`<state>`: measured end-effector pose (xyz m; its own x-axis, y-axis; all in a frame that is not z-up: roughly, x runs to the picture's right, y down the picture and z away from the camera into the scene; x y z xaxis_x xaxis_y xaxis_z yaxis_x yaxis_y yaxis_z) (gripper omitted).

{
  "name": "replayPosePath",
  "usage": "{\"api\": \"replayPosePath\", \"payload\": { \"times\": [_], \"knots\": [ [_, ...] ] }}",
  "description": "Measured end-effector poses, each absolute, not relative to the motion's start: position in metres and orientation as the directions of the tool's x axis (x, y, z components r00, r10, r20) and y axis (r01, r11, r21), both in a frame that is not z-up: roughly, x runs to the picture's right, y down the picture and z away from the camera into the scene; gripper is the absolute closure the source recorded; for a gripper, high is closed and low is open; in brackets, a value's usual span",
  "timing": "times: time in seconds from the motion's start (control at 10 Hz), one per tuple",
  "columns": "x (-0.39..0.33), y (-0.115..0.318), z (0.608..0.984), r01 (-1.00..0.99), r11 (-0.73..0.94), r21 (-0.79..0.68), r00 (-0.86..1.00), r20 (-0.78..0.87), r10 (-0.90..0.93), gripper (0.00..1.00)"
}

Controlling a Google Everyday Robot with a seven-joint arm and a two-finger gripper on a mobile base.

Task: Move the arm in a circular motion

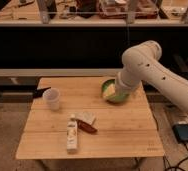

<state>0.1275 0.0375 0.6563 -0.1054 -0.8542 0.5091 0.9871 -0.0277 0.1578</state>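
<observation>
The arm (152, 72) is thick, glossy white and dotted with small dark marks. It comes in from the right edge, bends at a rounded elbow above the table's back right, and slopes down to the left. Its lower end, with the gripper (112, 93), hangs over a green bowl (118, 97) at the back right of the wooden table (117, 130). The pale gripper blends with the bowl's contents.
A white cup (52, 98) stands at the table's left, with a dark object (40, 92) beside it at the edge. A white bottle (73, 134), a red-brown item (87, 127) and a small white packet (87, 117) lie near the front middle. A dark device (186, 133) lies on the floor to the right.
</observation>
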Motion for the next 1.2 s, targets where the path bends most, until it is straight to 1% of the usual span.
{"api": "replayPosePath", "payload": {
  "times": [0.4,0.6,0.7,1.0,1.2],
  "knots": [
    [0.048,0.084,0.642,0.961,-0.196,0.195,-0.271,0.523,-0.808,0.2],
    [0.005,0.1,0.642,0.942,-0.237,0.239,-0.331,0.532,-0.779,0.2],
    [-0.018,0.102,0.645,0.932,-0.242,0.27,-0.353,0.532,-0.77,0.2],
    [-0.076,0.068,0.677,0.906,-0.241,0.349,-0.395,0.49,-0.777,0.2],
    [-0.1,0.042,0.718,0.895,-0.255,0.367,-0.417,0.48,-0.771,0.2]
  ]
}}
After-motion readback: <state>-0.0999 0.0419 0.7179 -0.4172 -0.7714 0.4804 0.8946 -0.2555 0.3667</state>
